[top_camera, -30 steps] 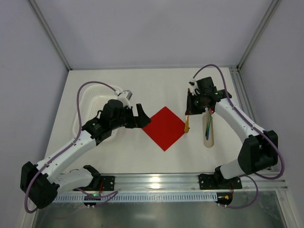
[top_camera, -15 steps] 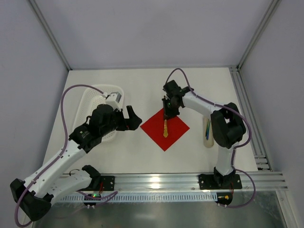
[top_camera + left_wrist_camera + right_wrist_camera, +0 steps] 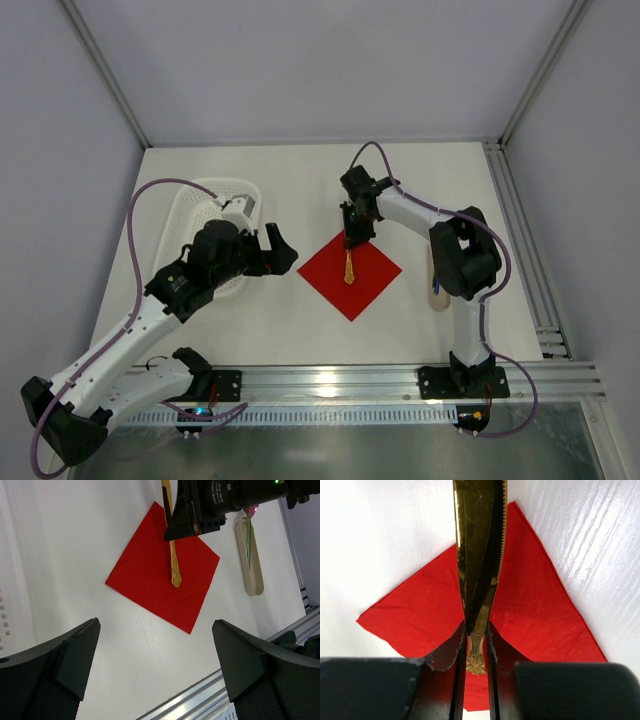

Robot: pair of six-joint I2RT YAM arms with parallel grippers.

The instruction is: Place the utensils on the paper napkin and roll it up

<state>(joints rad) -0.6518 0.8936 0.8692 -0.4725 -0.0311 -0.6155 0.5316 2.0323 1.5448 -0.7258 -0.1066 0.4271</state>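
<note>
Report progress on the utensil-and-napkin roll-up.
Done: the flat red square paper napkin lies spread on the white table. In hand: the right gripper is shut on a slim gold metal utensil, its handle end over the napkin, not released. Left: a slim greenish utensil lies in the beige oblong tray; the napkin is unrolled; the left gripper hangs open and empty.

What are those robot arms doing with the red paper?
The right gripper holds a gold utensil near its middle, with its handle tip over the red napkin. The left gripper hovers open near the napkin, holding nothing. Other utensils lie in the tray on the right.
</note>
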